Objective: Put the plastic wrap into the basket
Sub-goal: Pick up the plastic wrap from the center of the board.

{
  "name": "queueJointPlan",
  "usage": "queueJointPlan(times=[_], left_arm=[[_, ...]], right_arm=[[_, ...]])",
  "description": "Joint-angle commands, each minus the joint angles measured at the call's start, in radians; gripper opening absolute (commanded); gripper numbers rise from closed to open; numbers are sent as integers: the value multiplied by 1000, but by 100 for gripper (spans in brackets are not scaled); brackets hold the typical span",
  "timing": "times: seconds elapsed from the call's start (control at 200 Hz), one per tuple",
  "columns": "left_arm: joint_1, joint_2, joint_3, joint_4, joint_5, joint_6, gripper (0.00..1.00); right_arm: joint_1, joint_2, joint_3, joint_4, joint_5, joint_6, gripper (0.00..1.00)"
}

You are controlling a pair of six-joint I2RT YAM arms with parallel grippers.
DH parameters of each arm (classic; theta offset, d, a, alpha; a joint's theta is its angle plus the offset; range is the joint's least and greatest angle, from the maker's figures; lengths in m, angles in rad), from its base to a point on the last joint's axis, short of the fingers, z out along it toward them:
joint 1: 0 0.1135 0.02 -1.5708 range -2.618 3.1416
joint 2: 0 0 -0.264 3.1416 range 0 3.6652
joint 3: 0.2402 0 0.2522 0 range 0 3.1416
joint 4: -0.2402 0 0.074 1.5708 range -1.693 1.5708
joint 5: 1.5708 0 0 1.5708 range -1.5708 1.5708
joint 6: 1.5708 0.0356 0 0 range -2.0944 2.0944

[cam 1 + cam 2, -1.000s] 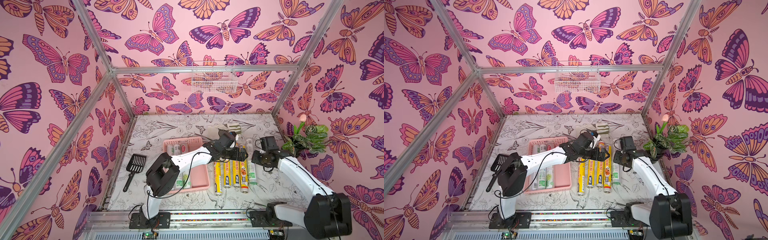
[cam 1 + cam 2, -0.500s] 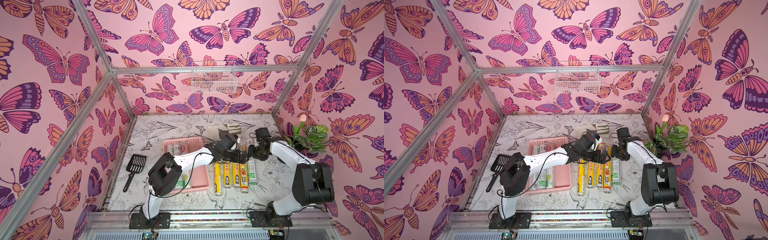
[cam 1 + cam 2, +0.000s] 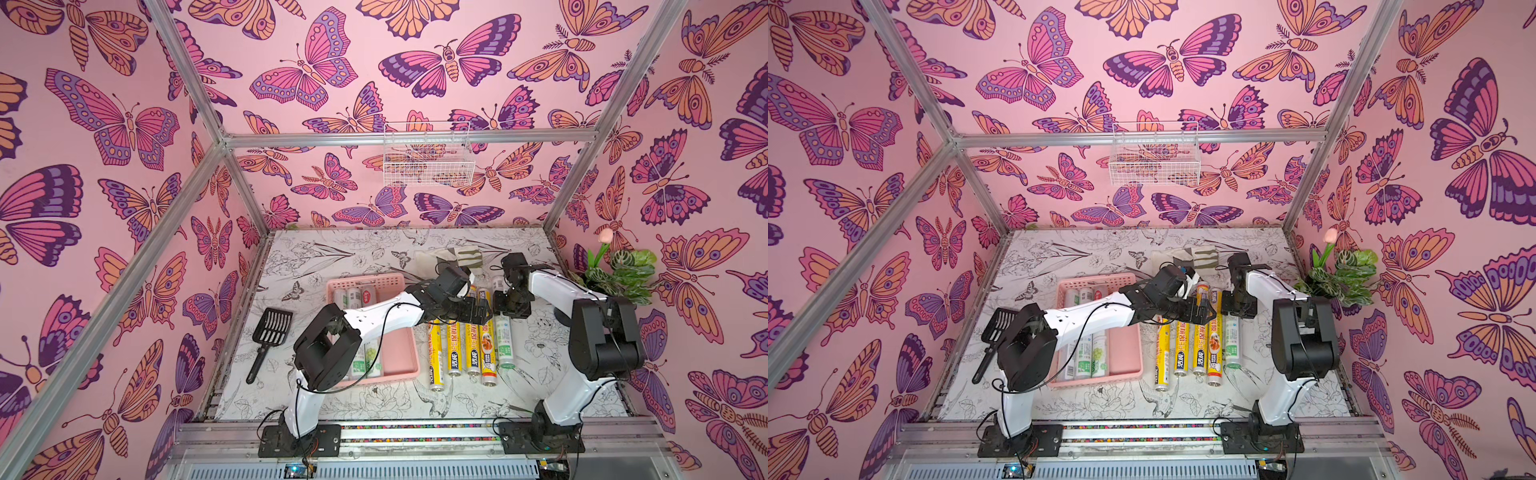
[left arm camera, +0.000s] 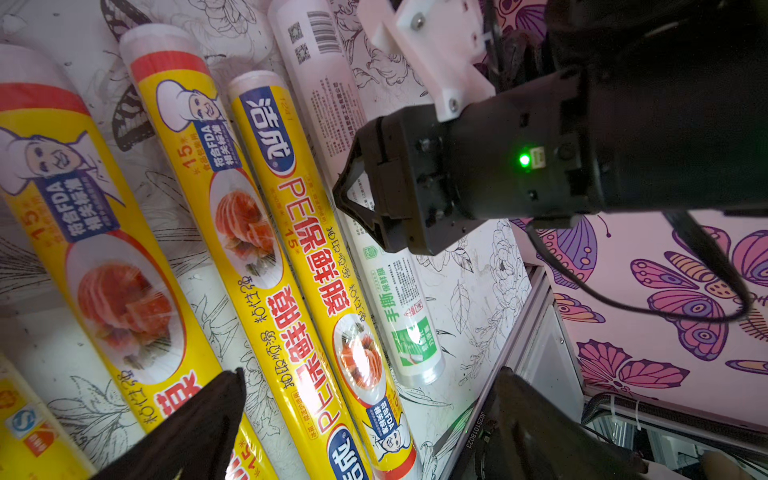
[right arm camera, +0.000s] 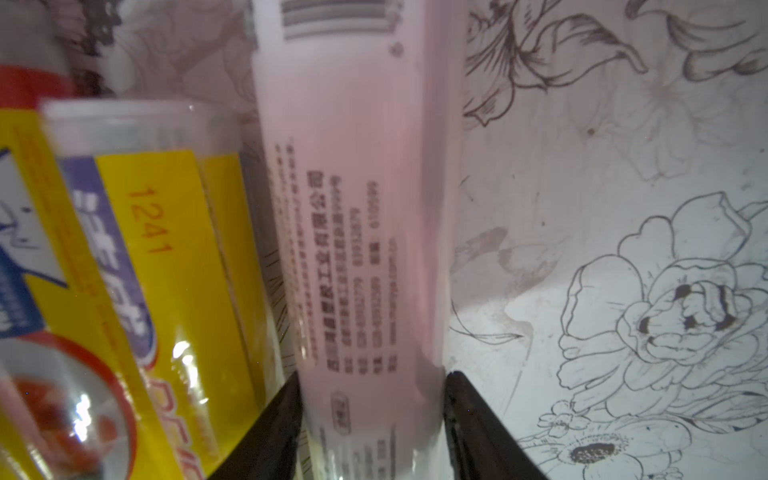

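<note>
— How is the job going?

— It is coming along. Three long thin whitish plastic wrap rolls with green print [image 3: 354, 297] are lying in the shallow pink plastic basket with holes in its walls [image 3: 399, 349]. My left arm is hiding part of the basket, so I am counting only what I am seeing.

— What is waiting outside?

— Five rolls are lying side by side on the white desk with drawn flowers [image 3: 332, 253], just beside the basket. Four are long yellow rolls with food pictures [image 3: 471, 349]. One is a whitish roll with green print [image 3: 505, 340], lying at the end of the row away from the basket.

— So eight in all?

— Yes, eight: three in, five out. I am thinking I am not yet halfway.

— What are your hands doing?

— My right hand [image 5: 372, 376] is reaching down over that whitish roll. Its fingers [image 5: 274, 424] are sitting on both sides of it, right against it. I cannot tell if they are squeezing it. The roll is lying on the desk.

— And the other one?

— My left hand [image 4: 370, 376] is hanging over the yellow rolls with its fingers wide apart, holding nothing.
</note>
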Motion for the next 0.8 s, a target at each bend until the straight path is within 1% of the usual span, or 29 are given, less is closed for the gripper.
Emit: queueJointPlan(times=[0.0, 0.195, 0.521, 0.646, 0.796], left_arm=[[11, -45, -22, -17, 3, 20, 100], [16, -53, -33, -18, 0, 20, 100], [17, -59, -37, -16, 2, 16, 100], [17, -63, -39, -17, 1, 16, 100], [17, -70, -42, -17, -1, 14, 100]], right_arm=[[-6, 35, 29, -35, 12, -34, 59], [-6, 59, 36, -28, 21, -52, 59], [-5, 82, 37, -37, 48, -63, 55], [-6, 59, 34, -48, 65, -55, 52], [-6, -11, 25, -75, 129, -20, 46]])
